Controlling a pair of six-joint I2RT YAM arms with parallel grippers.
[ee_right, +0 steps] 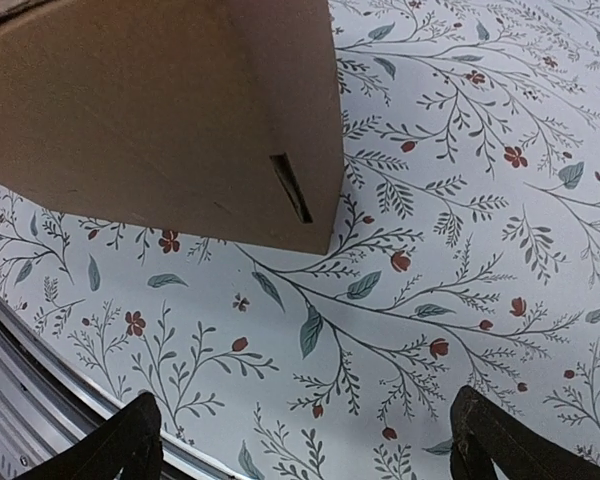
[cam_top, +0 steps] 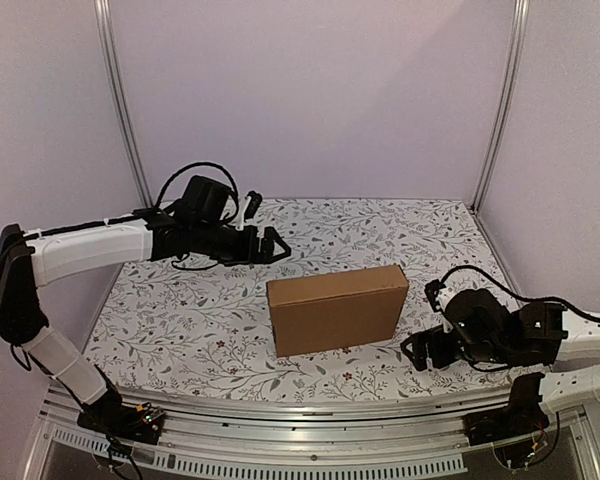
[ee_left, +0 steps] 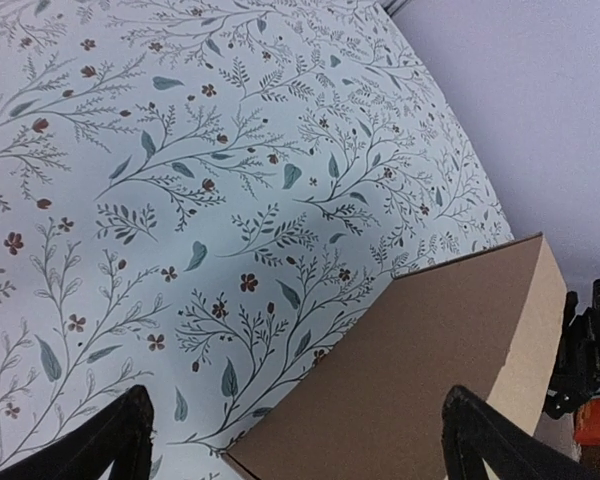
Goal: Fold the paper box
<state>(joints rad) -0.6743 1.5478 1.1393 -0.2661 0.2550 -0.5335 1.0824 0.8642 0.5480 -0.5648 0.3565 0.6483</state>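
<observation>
Top external: I see the paper box (cam_top: 337,308) closed up, lying mid-table (cam_top: 180,320). Left arm (cam_top: 85,250) reaches level across from the left; left gripper (cam_top: 273,245) hangs above the cloth behind the box, fingers spread. Right arm (cam_top: 540,335) is folded low; right gripper (cam_top: 417,351) sits just right of the box, fingers apart, touching nothing.
</observation>
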